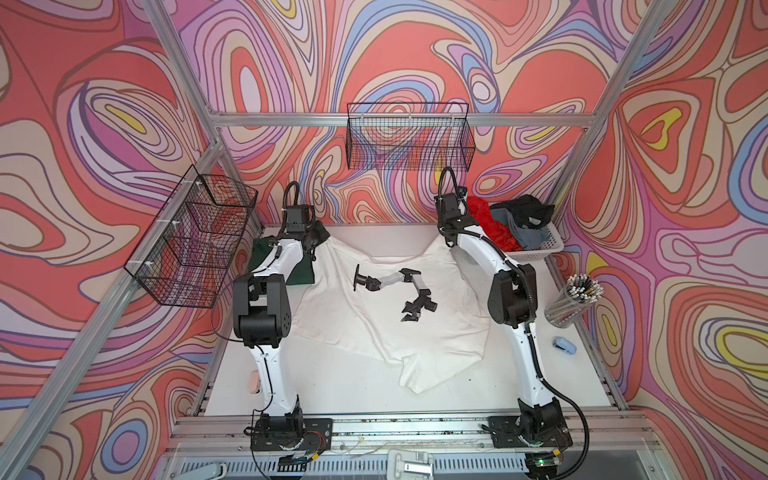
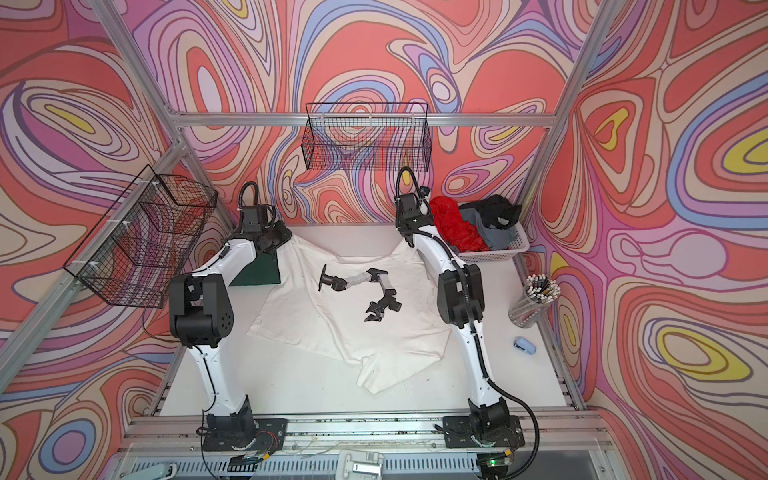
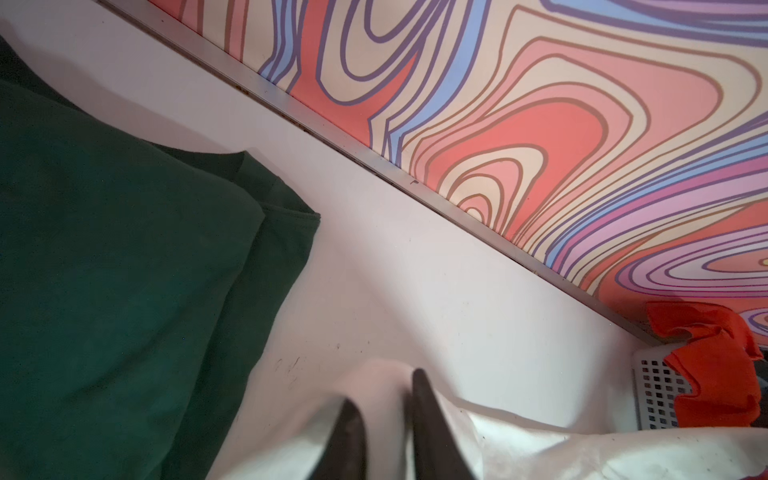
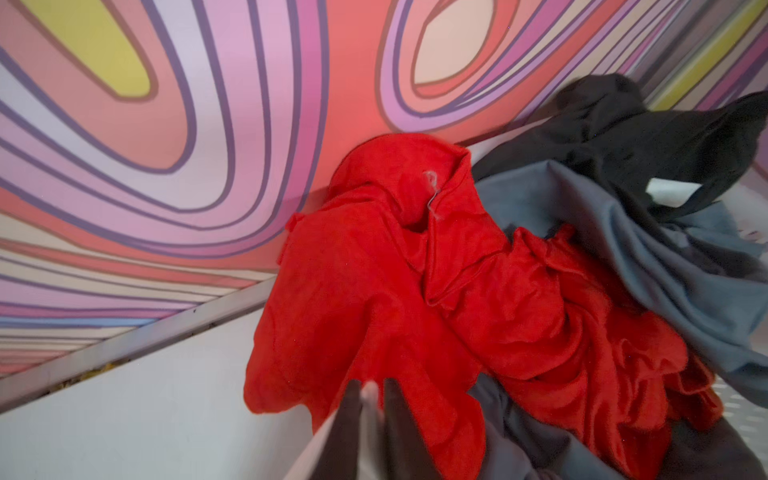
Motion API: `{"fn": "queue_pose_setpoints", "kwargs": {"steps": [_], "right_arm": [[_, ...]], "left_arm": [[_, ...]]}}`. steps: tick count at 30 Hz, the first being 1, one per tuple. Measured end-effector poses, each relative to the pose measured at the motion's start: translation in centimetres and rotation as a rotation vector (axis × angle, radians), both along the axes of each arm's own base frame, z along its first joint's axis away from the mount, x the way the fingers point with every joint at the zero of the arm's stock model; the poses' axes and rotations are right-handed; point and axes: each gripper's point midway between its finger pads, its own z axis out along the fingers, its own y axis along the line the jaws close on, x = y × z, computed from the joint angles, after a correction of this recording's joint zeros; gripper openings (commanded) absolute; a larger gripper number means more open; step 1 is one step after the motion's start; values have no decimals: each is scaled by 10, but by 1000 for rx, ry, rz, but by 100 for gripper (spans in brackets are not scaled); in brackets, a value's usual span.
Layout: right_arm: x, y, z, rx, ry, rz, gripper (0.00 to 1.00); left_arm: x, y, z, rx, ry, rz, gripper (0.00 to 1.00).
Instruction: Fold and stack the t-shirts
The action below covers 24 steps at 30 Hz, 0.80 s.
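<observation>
A white t-shirt [image 1: 374, 328] with a black chest print [image 1: 399, 291] lies spread across the table in both top views. Its two far corners are drawn up toward my wrists. My left gripper [image 3: 384, 386] is at the far left corner, its fingers apart with white cloth bulging between them. My right gripper [image 4: 372, 382] is at the far right corner, its fingers slightly apart with a fold of white cloth between them. A folded dark green t-shirt [image 3: 124, 270] lies beside the left gripper. Red [image 4: 395, 291], grey [image 4: 665, 270] and black [image 4: 623, 124] t-shirts are heaped in the white basket [image 1: 540, 251].
Black wire baskets hang on the left frame [image 1: 195, 237] and the back rail [image 1: 409, 137]. A cup of pencils [image 1: 573, 299] and a blue stapler [image 1: 563, 344] stand along the table's right edge. The back wall rail [image 3: 374, 162] runs close behind both grippers.
</observation>
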Motion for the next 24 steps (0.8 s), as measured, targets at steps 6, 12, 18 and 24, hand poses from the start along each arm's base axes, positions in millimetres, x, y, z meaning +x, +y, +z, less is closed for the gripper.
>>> {"fn": "queue_pose_setpoints", "kwargs": {"steps": [6, 12, 18, 24], "right_arm": [[-43, 7, -17, 56, 112, 105, 94], [-117, -3, 30, 169, 67, 131, 96], [-186, -20, 46, 249, 52, 107, 95], [-260, -35, -2, 292, 214, 73, 92]], "left_arm": [[-18, 1, 3, 2, -11, -10, 100], [-85, -8, 30, 42, -61, -5, 100], [-161, -17, 37, 115, -105, 22, 100], [-217, 2, -14, 183, 23, 83, 100]]}}
